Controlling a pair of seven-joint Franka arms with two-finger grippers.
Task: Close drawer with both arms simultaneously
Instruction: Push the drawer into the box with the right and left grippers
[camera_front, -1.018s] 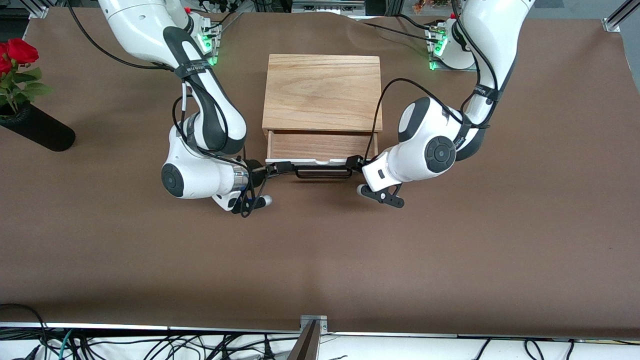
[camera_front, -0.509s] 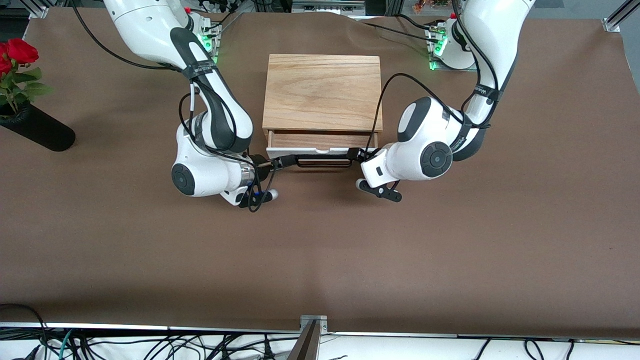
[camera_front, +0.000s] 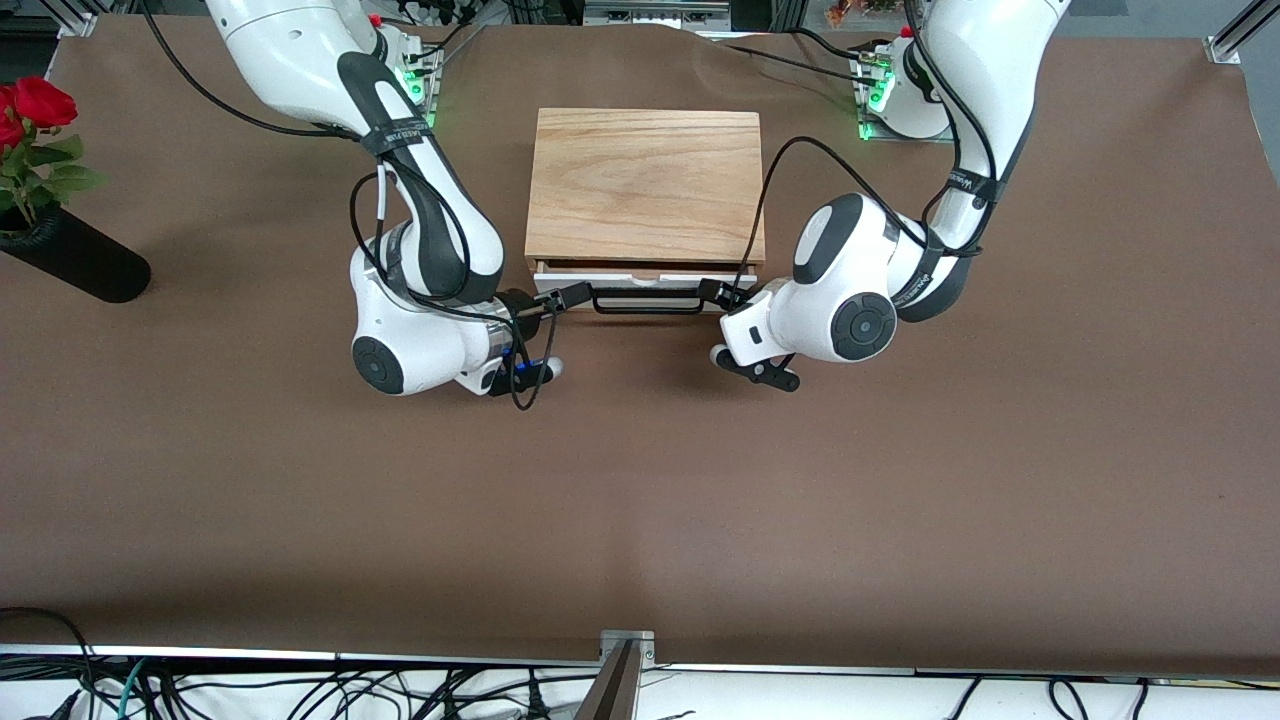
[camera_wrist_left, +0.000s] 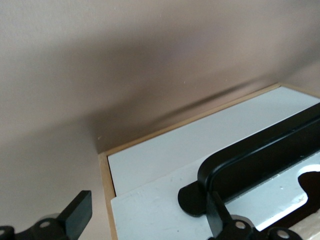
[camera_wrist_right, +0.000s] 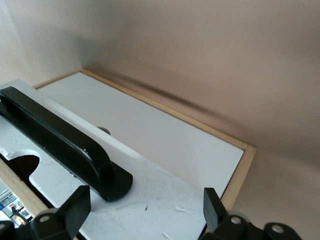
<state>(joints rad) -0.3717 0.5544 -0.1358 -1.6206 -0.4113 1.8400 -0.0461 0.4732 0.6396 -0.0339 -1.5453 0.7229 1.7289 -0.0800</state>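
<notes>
The light oak box (camera_front: 645, 185) stands mid-table. Its drawer (camera_front: 645, 283) sticks out only a thin strip, the white front panel close to the box's front. The black bar handle (camera_front: 645, 302) runs along the panel. My right gripper (camera_front: 560, 298) is open at the handle's end toward the right arm's side, its fingers (camera_wrist_right: 75, 206) spread across the white panel (camera_wrist_right: 165, 192) beside the handle (camera_wrist_right: 60, 140). My left gripper (camera_front: 722, 292) is open at the handle's end toward the left arm's side, its fingers (camera_wrist_left: 80, 215) straddling the panel's corner (camera_wrist_left: 165, 200) next to the handle (camera_wrist_left: 260, 155).
A black vase (camera_front: 75, 260) with red roses (camera_front: 30, 105) lies at the right arm's end of the table. The arm bases (camera_front: 900, 100) stand beside the box's back. Cables hang along the table's front edge (camera_front: 620, 660).
The drawer has slid into the box, from well open to almost shut. Both grippers have moved toward the box with the front panel.
</notes>
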